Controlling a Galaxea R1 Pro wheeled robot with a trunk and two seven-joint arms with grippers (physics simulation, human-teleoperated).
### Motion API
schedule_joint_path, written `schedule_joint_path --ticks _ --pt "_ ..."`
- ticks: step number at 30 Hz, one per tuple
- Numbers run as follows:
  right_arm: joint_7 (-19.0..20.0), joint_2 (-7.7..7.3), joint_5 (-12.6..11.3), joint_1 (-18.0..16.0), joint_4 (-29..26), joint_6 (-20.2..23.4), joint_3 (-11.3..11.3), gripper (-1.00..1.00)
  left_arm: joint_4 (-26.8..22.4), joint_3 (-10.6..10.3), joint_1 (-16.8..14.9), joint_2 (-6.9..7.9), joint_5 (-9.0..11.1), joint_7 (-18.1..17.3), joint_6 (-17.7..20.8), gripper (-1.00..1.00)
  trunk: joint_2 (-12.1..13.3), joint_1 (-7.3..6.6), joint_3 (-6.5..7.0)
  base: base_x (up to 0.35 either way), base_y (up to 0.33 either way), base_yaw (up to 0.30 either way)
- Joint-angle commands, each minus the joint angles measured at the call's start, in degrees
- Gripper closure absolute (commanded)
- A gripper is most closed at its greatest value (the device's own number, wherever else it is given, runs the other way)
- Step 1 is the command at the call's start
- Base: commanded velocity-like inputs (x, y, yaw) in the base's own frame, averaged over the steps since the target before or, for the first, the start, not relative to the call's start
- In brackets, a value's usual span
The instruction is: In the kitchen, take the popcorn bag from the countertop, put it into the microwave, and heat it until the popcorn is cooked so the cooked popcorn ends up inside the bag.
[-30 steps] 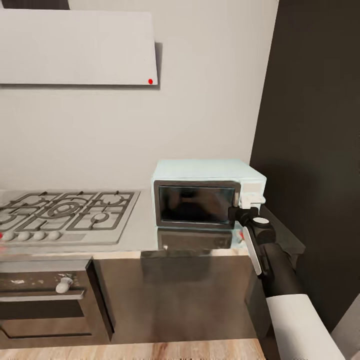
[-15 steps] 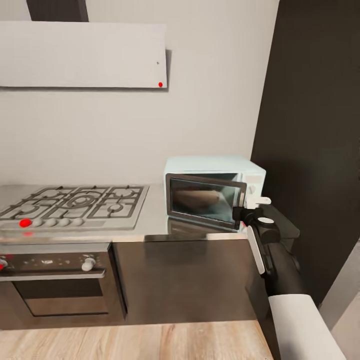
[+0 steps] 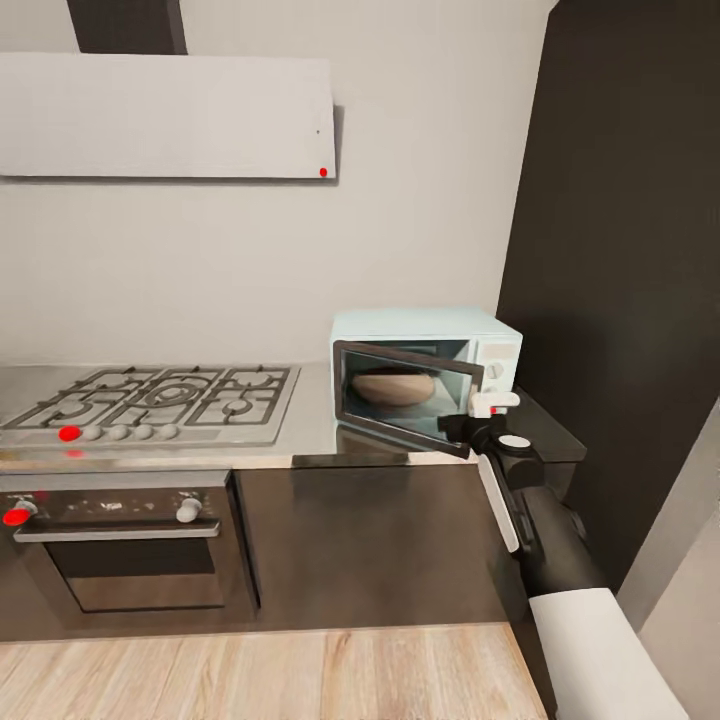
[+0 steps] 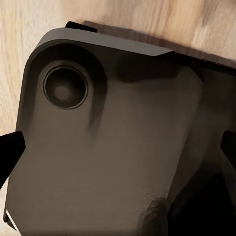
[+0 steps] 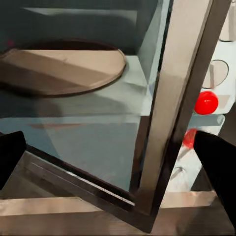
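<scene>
Microwave [image 3: 430,375] on the steel desk [image 3: 310,440], right of the gas hob [image 3: 150,400]: door ajar, with only the bare tan turntable inside. Right gripper [image 3: 480,412] at the door's free edge, fingers [image 5: 216,162] spread either side of the frame, pinching nothing. Judged status: bag not yet loaded; loading, door closing and heating remain.

Gas hob [image 3: 150,402] above oven [image 3: 125,540]

Microwave door swings open
The microwave [image 3: 425,375] door, shut a second ago, now stands ajar beside the right gripper [image 3: 490,408]
</scene>
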Motion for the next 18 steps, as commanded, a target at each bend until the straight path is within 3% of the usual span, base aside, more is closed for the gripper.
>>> schedule_joint_path --ticks 1,8,10,15,18 --pt "-0.23 0.00 0.10 -0.04 -0.06 0.50 0.05 -1.00 0.00 0.06 -0.01 -0.01 0.23 0.05 -0.13 -1.00 -0.03 0.00 -0.06 0.000 0.000 0.000" --pt "0.08 -0.09 -0.30 -0.02 0.51 1.87 0.15 -1.00 -0.01 0.05 -0.01 -0.01 0.23 0.05 -0.14 -1.00 -0.03 0.00 -0.06 0.000 0.000 0.000" --pt "0.09 -1.00 -0.32 0.18 1.05 2.10 0.09 -1.00 0.00 0.05 -0.01 -0.01 0.23 0.05 -0.15 -1.00 -0.03 0.00 -0.06 0.000 0.000 0.000" --pt "0.40 -9.94 -0.97 0.29 2.35 2.49 -0.03 -1.00 0.01 0.06 -0.01 -0.01 0.23 0.05 -0.13 -1.00 -0.03 0.00 -0.06 0.000 0.000 0.000" --pt "0.44 -13.18 -1.08 0.30 2.44 2.52 -0.15 -1.00 -0.03 0.06 -0.01 -0.01 0.23 0.05 -0.13 -1.00 -0.03 0.00 -0.06 0.000 0.000 0.000"
